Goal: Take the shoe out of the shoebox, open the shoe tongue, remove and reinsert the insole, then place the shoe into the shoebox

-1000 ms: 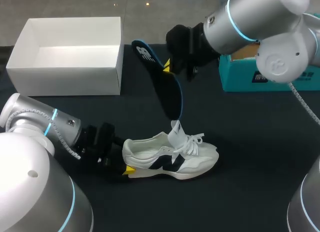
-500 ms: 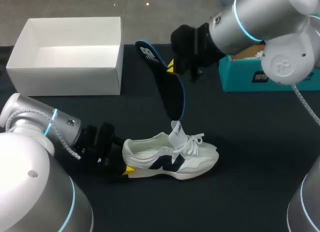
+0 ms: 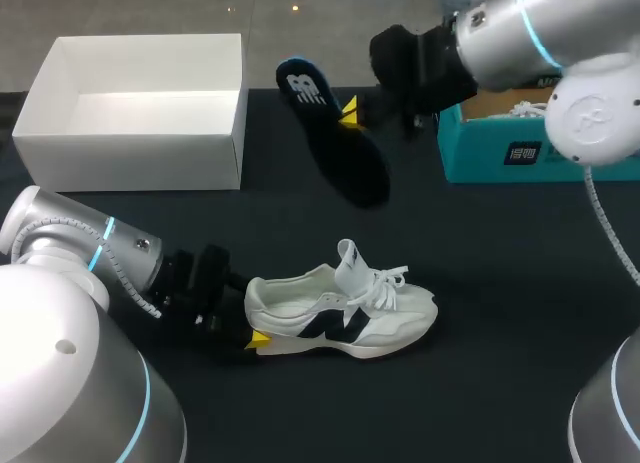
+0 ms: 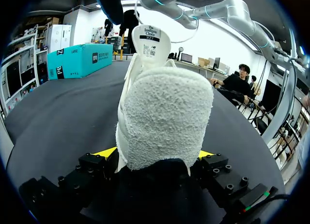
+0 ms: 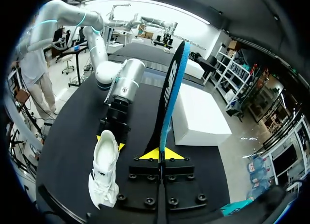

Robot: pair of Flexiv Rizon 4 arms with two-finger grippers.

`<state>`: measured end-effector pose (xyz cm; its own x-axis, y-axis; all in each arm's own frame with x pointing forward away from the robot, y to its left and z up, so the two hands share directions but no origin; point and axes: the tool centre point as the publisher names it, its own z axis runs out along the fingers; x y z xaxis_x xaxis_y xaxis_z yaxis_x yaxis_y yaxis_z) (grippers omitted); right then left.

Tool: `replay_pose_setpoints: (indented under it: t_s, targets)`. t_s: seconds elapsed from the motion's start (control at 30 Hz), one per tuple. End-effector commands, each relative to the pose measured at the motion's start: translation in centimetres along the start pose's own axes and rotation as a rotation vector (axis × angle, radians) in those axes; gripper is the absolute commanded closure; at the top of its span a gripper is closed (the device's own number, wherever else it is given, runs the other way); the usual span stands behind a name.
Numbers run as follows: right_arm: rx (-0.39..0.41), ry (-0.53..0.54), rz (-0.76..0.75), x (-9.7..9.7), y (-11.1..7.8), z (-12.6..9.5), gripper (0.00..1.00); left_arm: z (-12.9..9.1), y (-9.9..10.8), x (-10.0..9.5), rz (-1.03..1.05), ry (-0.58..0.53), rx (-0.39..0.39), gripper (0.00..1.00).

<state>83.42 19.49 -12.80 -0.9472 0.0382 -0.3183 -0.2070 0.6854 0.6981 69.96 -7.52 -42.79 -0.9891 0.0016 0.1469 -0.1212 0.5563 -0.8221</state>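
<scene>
A white shoe with a dark side mark lies on the black table, tongue raised. My left gripper holds its heel: one yellow tip touches each side, so it is shut on the shoe. The dark insole with a blue edge hangs in the air behind the shoe, clear of it. My right gripper is shut on it; in the right wrist view the insole stands edge-on between the closed tips, with the shoe below. The open white shoebox sits at the back left.
A teal box stands at the back right, under my right arm. The white shoebox lies beyond the insole in the right wrist view. Dark tabletop lies bare to the right of the shoe.
My right gripper has carried the insole up and to the right, away from the shoe's opening. The left gripper and the shoe have stayed in place.
</scene>
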Motion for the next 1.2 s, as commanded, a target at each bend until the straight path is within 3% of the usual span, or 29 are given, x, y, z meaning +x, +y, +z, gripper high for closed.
replay_pose_setpoints:
  t_s: [0.03, 0.13, 0.53, 0.83, 1.2]
  targets:
    - [-0.252, 0.015, 0.016, 0.8, -1.4, -3.3, 1.0, 0.3, 0.3, -0.1, 0.0, 0.0, -0.001, 1.0]
    - [-0.322, 0.028, 0.045, 1.2, -1.3, -4.5, 1.0, 0.3, 0.3, -0.1, 0.0, 0.0, -0.001, 1.0]
    - [-0.46, 0.084, 0.237, 2.3, -1.8, -8.1, 1.0, 0.3, 0.3, -0.1, 0.0, 0.0, -0.001, 1.0]
    - [-0.397, 0.094, 0.346, 2.5, -1.5, -10.1, 1.0, 0.3, 0.3, -0.1, 0.0, 0.0, -0.001, 1.0]
    - [-0.397, 0.094, 0.346, 2.5, -1.5, -10.1, 1.0, 0.3, 0.3, -0.1, 0.0, 0.0, -0.001, 1.0]
